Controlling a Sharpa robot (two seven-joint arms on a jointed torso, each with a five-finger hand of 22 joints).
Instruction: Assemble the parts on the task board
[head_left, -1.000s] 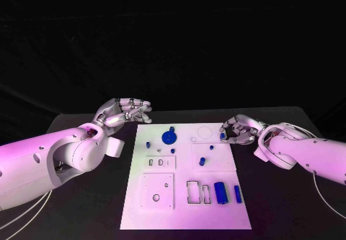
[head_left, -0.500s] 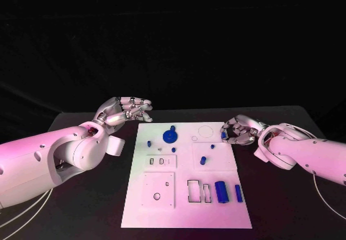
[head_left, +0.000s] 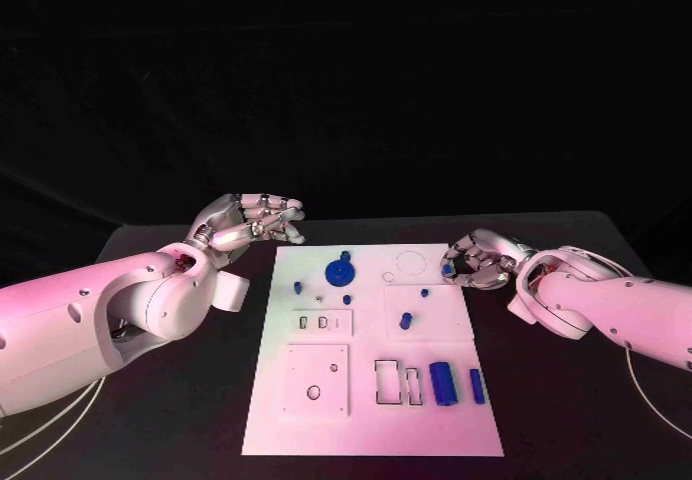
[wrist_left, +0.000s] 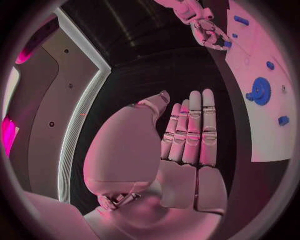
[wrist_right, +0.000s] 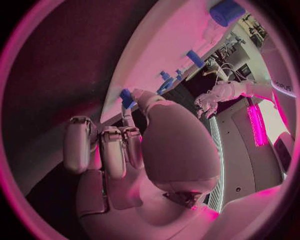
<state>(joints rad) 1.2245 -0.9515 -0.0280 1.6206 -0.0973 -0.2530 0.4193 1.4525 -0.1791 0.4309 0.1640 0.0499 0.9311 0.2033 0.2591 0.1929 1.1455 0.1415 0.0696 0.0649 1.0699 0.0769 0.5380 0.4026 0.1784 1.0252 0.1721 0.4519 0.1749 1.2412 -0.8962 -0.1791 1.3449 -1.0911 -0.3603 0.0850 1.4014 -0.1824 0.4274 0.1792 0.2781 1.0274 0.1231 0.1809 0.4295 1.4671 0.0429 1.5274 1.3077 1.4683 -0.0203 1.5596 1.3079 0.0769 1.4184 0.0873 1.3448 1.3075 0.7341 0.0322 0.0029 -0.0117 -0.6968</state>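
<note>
The white task board (head_left: 375, 430) lies in the middle of the black table. On it are a blue gear (head_left: 340, 272), several small blue parts such as a peg (head_left: 405, 321), and a blue cylinder (head_left: 443, 385) beside a blue bar (head_left: 476, 386). My right hand (head_left: 479, 260) hovers at the board's far right edge and pinches a small blue part (head_left: 449, 268) between thumb and finger; the right wrist view shows this pinch on the part (wrist_right: 127, 97). My left hand (head_left: 260, 220) is raised off the board's far left corner; its fingers (wrist_left: 190, 125) are partly open and hold nothing.
Rectangular cut-outs (head_left: 392, 383) and a square inset plate (head_left: 316, 380) sit in the board's near half. A round recess (head_left: 411, 264) lies near the right hand. Black table (head_left: 577, 420) surrounds the board on both sides.
</note>
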